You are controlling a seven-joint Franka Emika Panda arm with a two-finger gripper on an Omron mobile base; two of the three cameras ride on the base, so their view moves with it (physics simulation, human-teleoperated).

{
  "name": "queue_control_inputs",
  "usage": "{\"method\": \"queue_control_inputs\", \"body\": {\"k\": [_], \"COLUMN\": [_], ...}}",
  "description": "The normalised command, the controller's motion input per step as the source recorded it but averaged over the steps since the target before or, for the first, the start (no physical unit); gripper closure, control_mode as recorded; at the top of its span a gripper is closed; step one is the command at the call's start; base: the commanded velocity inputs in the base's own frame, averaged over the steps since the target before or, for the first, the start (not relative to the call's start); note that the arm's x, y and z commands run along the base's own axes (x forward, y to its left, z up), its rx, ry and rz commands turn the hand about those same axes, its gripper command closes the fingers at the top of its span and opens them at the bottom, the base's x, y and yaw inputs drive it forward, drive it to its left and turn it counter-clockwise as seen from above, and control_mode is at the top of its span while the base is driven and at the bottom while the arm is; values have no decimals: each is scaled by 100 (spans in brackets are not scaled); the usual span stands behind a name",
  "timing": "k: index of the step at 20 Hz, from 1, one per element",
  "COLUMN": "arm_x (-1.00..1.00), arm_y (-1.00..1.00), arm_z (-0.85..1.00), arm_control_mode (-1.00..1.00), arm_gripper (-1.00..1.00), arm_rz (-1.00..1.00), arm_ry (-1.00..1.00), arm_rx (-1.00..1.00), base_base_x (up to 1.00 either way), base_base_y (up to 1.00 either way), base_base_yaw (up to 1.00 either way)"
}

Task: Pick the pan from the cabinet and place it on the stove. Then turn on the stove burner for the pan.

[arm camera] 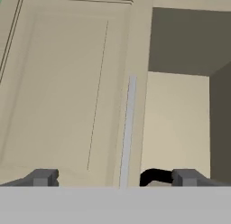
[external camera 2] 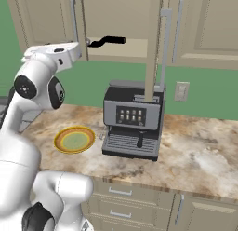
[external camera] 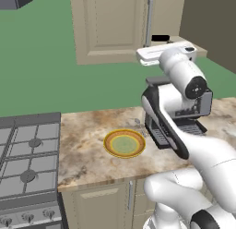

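While the tool (arm camera: 115, 178) stands wide with nothing between its tips, the silvery-grey metal pan's bent black handle (external camera 2: 108, 41) lies inside the open tall beige wooden cabinet (external camera 2: 153, 44), just ahead, its long axis across the approach.

Both base views look down from behind, sharing the surface (external camera: 92, 154) and plate (external camera: 124, 143); the hand view faces the cabinet (arm camera: 67, 83) closely.

Flat, even rendered light; slightly soft.
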Motion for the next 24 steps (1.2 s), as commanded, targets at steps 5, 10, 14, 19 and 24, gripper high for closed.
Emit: {"method": "queue_control_inputs", "body": {"k": [5,10,14,19,24], "arm_x": [32,37,46,25,56], "arm_y": [5,0,5,0,0], "arm_z": [7,1,0,-1,0], "arm_control_mode": [-100,-100,-100,-100,-100], "arm_gripper": [-100,-100,-100,-100,-100], "arm_rz": [3,0,0,-4,-7], "arm_ry": [-3,0,2,5,2], "arm_rx": [7,2,0,0,3], "base_base_x": [0,0,0,0,0], "base_base_y": [0,0,0,0,0], "base_base_yaw": [0,0,0,0,0]}}
